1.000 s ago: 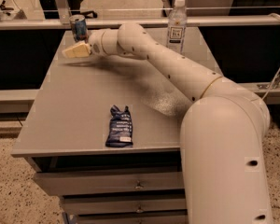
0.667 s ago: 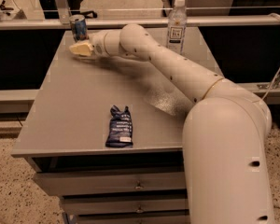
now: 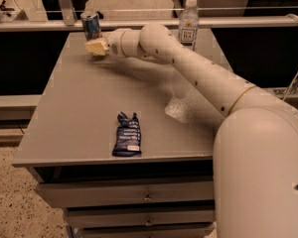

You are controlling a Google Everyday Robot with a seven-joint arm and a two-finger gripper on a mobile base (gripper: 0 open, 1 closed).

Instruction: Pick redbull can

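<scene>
The redbull can (image 3: 91, 25), blue and silver with a silver top, stands upright at the far left corner of the grey table (image 3: 79, 113). My gripper (image 3: 95, 46), with pale yellow fingertips, reaches across the table from the right and closes its fingers on the can. The white arm runs back to the lower right of the view.
A clear water bottle (image 3: 188, 22) with a white cap stands at the far edge, right of the arm. A flat dark blue snack packet (image 3: 127, 135) lies near the front edge. Drawers sit below the tabletop. A rail runs behind the table.
The gripper has moved slightly right and toward the can at the far left corner. The can has shifted slightly right too; the bottle and packet have not moved.
</scene>
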